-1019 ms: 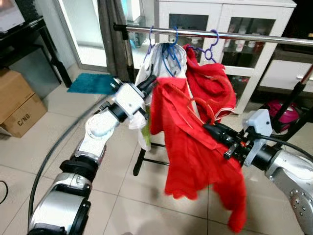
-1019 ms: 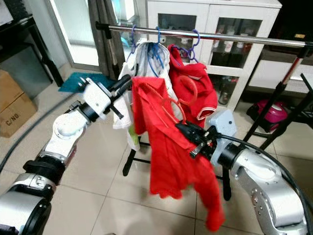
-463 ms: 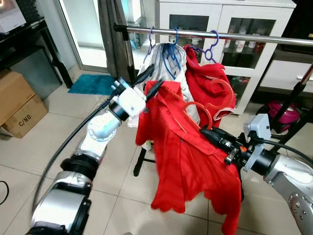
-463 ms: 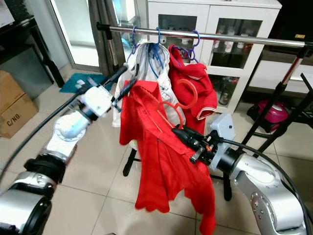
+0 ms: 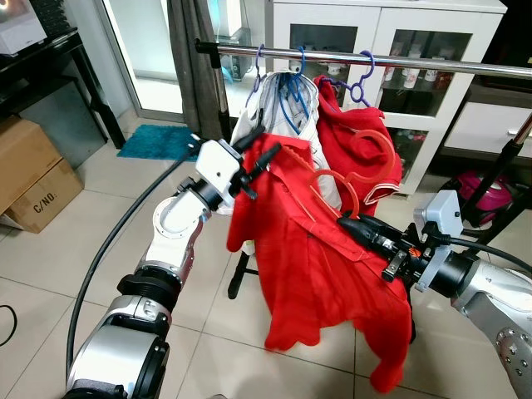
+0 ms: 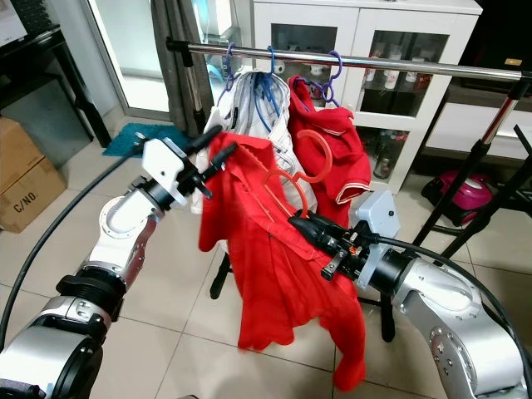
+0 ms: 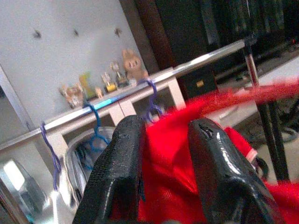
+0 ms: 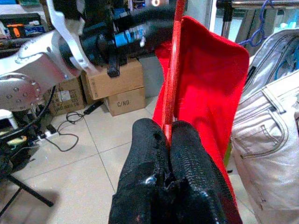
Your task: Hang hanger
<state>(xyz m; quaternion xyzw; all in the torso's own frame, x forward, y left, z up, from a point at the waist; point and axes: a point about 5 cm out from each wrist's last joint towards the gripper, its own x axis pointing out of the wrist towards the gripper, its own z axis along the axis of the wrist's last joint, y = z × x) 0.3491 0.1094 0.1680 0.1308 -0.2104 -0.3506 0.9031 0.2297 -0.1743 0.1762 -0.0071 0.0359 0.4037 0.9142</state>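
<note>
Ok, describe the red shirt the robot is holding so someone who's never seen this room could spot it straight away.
Start at the silver clothes rail across the room, where a white garment and a red garment hang from hooks. In front of it, below the rail, the red shirt hangs from the right gripper. Unlike its neighbours, it sits on a red hanger not yet hooked on.

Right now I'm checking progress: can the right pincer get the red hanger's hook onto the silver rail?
Probably yes. The right pincer grips the red plastic hanger below the silver metal rail, with bare rail beyond the purple hooks.
</note>
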